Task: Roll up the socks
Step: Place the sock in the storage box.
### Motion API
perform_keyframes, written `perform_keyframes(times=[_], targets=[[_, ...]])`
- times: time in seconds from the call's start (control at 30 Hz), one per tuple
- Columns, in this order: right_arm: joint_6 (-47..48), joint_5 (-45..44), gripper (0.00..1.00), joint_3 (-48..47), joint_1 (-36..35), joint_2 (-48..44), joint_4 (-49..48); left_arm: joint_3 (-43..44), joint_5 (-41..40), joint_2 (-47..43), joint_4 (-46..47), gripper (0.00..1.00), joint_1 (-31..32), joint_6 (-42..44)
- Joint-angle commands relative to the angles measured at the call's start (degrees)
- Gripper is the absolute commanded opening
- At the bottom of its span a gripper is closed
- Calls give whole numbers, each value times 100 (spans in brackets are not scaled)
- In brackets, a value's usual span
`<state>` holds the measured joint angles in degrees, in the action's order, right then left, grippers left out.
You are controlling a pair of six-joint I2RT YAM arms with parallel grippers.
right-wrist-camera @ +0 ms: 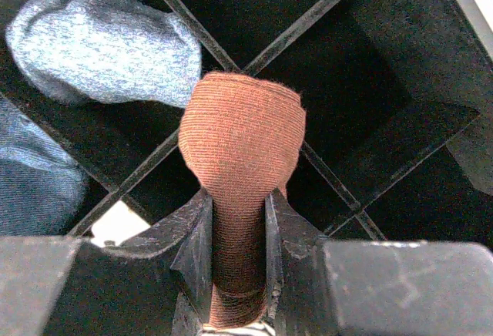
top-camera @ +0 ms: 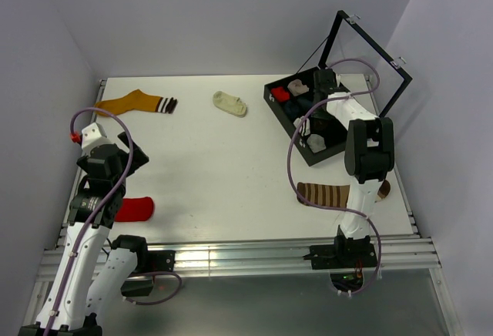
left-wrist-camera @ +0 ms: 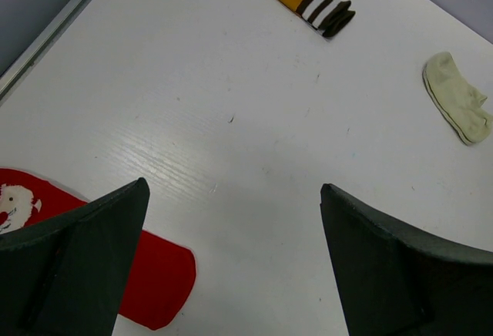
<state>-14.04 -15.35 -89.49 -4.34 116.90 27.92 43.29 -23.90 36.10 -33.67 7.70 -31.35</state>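
My right gripper (right-wrist-camera: 239,206) is shut on a rolled brown sock (right-wrist-camera: 242,139) with a striped edge showing deep between the jaws. It hangs over the dividers of a black box (right-wrist-camera: 331,174); from above, this gripper (top-camera: 322,83) is over the box's middle. A second brown sock with pale stripes (top-camera: 325,194) lies flat beside the right arm's base. The red sock (top-camera: 135,209) lies flat at the near left, and my open, empty left gripper (left-wrist-camera: 235,189) hovers just beyond its toe (left-wrist-camera: 158,274). The cream ankle sock (top-camera: 229,103) lies at the far middle.
A mustard sock with a striped cuff (top-camera: 135,103) lies at the far left. The black box (top-camera: 289,124) has its lid frame (top-camera: 370,51) standing open and holds rolled socks, grey-blue ones (right-wrist-camera: 100,43) among them. Walls close in on three sides.
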Motion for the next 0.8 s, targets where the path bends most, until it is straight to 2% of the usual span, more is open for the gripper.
perform_keyframes(times=[0.0,0.23,0.43,0.53,0.57,0.6,0.7,0.77], targets=[[-19,85,0,81,153,342,-7,-48,-141,-59,194,99,12,-82],[-230,129,0,511,223,386,-94,-40,-141,-59,194,100,12,-82],[-380,-2,0,398,328,491,11,-40,-185,-68,177,99,12,-108],[-423,6,5,214,328,649,248,-40,-211,-94,168,99,12,-108],[-441,41,9,222,328,632,240,-40,-212,-103,168,99,12,-108],[-424,102,18,248,337,597,162,-40,-203,-103,168,99,12,-108],[-380,278,31,380,328,325,65,-48,-203,-112,177,100,12,-108],[-362,340,36,433,328,97,47,-40,-203,-129,185,99,12,-99]])
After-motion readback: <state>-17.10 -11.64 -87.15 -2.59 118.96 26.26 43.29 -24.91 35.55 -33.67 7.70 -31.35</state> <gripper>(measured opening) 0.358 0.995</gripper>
